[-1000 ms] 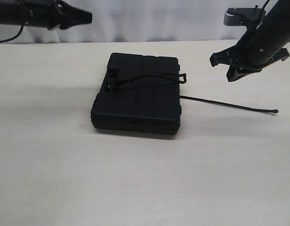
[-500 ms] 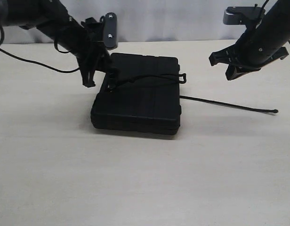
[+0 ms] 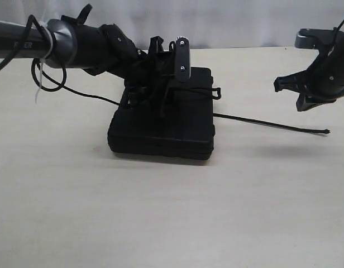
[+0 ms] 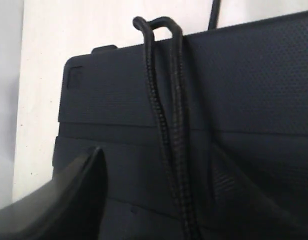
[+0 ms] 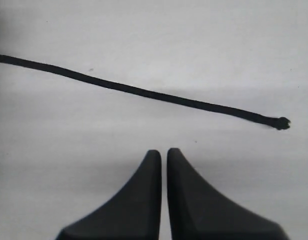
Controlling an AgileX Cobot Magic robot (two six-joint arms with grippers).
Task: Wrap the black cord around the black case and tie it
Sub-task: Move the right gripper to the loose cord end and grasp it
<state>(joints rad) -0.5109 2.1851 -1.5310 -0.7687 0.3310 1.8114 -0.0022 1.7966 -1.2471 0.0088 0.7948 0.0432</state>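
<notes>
The black case (image 3: 161,125) lies flat in the middle of the table. The black cord (image 3: 189,91) runs doubled over its top, ends in a small loop at the case's right edge and trails a loose end (image 3: 272,124) to the right. My left gripper (image 3: 163,97) hovers low over the case top, open. In the left wrist view its fingers (image 4: 74,195) stand on either side of the doubled cord (image 4: 169,120) without pinching it. My right gripper (image 3: 309,95) hangs shut and empty above the loose end (image 5: 144,92), whose knotted tip (image 5: 281,123) lies just ahead.
A thin black robot cable (image 3: 77,92) with a white tag (image 3: 41,84) droops along the left arm to its wrist. The table's far edge meets a pale backdrop behind both arms.
The left arm swung in from the upper left to sit over the case, and its jaws opened. The right arm shifted right and a little lower.
</notes>
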